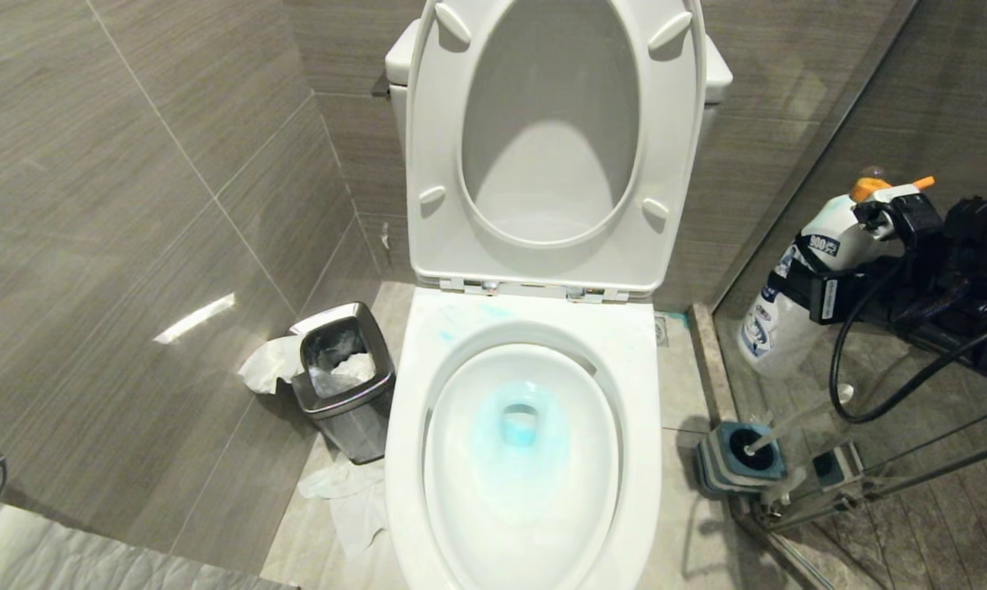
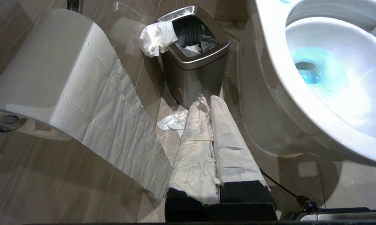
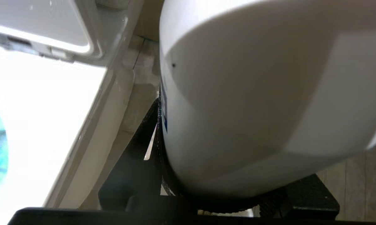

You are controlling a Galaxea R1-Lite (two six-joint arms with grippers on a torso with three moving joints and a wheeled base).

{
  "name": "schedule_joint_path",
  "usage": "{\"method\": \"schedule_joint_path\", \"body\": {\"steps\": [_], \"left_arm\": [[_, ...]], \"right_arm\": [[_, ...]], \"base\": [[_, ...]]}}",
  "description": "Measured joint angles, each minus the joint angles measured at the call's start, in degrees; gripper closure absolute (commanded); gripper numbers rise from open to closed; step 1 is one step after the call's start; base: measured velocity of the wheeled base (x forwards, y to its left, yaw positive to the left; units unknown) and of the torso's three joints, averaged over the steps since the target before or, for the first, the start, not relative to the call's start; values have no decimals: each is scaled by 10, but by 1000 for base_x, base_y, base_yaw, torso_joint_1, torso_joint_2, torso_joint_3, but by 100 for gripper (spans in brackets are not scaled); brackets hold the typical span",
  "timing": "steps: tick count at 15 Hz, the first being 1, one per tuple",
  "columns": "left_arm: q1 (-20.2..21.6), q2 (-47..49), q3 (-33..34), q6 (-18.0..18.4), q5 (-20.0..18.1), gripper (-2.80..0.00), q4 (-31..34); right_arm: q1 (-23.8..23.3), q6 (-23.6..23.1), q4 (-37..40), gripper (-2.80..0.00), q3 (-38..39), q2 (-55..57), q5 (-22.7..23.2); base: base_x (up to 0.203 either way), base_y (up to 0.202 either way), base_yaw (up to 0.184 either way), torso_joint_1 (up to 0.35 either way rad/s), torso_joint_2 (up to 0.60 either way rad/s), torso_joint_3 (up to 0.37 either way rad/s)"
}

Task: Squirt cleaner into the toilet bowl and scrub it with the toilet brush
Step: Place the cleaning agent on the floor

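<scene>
Blue cleaner already tints the water around the drain of the toilet bowl, so squirting looks done. The right claw, out at three o'clock, is clamped around a white spray bottle. The toilet brush sits in its holder at four o'clock; scrubbing remains. The left claw, paper-wrapped and clenched empty, hangs near the waste bin.

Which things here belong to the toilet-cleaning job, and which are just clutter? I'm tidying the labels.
Job: toilet bowl, cleaner, cleaner bottle in the right gripper, toilet brush.
Clutter: waste bin, toilet paper roll, tissue on the floor.
</scene>
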Motion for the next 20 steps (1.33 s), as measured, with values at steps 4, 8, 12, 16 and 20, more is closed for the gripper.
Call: {"method": "schedule_joint_path", "body": {"steps": [4,8,12,16,20], "left_arm": [[0,0,0,0,0,0,1],[0,0,0,0,1,0,1],[0,0,0,0,0,0,1],[0,0,0,0,0,0,1],[0,0,0,0,0,0,1]], "right_arm": [[2,-2,-59,0,-1,33,0],[16,-1,-60,0,-8,55,0],[27,-2,-61,0,-24,74,-1],[29,-18,-89,0,-41,95,-1],[31,-20,-119,0,-42,117,-1]], "base": [[0,0,0,6,2,-175],[0,0,0,4,1,-201],[0,0,0,2,4,-200],[0,0,0,2,3,-196],[0,0,0,4,1,-199]]}}
